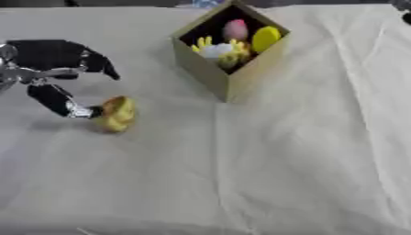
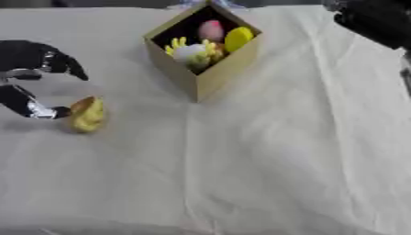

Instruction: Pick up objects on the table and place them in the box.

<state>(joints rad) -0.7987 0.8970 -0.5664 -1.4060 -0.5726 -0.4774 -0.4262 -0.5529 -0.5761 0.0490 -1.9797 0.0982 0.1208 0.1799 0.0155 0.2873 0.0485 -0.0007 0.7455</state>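
Note:
A small yellow and brown object [image 1: 117, 113] lies on the white cloth at the left. My left hand [image 1: 50, 73] hovers just left of it, fingers arched over and thumb tip touching its left side; it is open around the object, not closed on it. The cardboard box [image 1: 229, 78] stands at the top centre, a corner pointing toward me. Inside it sit a pink item [image 1: 235, 29], a yellow item [image 1: 266, 38] and a white and yellow toy [image 1: 215, 49]. My right arm [image 2: 377, 20] shows only as a dark shape at the top right corner.
A wrinkled white cloth [image 1: 281, 160] covers the whole table. A fold line runs down from the box's near corner toward the front edge.

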